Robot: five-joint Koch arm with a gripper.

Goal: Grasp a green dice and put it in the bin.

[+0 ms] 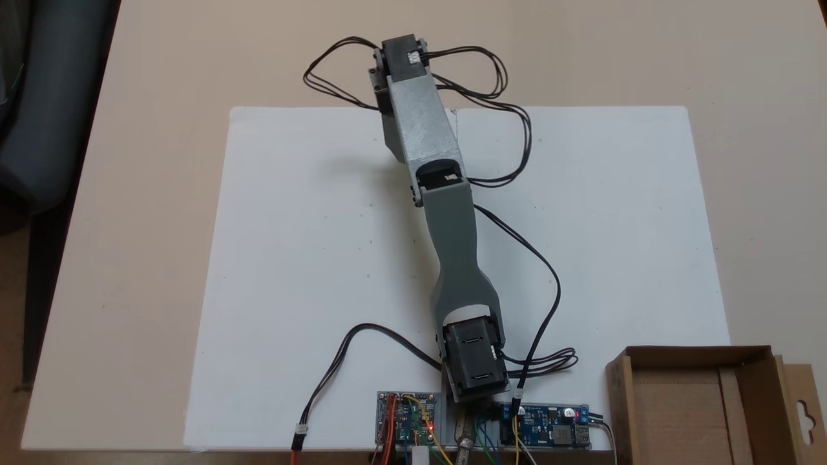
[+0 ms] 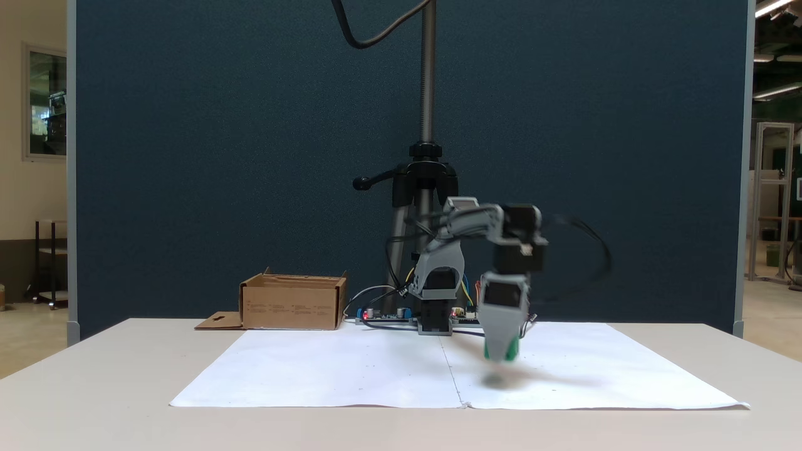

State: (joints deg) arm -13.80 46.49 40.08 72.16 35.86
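- The gripper [image 2: 501, 356] points straight down, off the surface, above the white paper sheet [image 2: 351, 376], with a blurry shadow just below it on the paper.
- A bit of bright green, the green dice [image 2: 512, 348], shows at the gripper's tip, so the fingers look closed on it; the picture is motion-blurred there.
- From above, the grey arm [image 1: 452, 239] stretches across the paper sheet [image 1: 310, 271] and covers the gripper and the dice.
- The cardboard box [image 2: 293, 304] stands off the paper's far left corner in the front-facing fixed view, well apart from the gripper; its flaps are up and one flap with a hang-hole lies flat on the table [image 2: 94, 388].
- From above, the box [image 1: 707, 403] sits off the paper's lower right corner, open and bare inside.
- Circuit boards [image 1: 407, 420] with small red lights sit at the paper's edge by the arm's base.
- Small print on the box's front is too faint to read.
- A tripod [image 2: 426, 181] stands behind the paper, before a dark blue screen [image 2: 219, 156].
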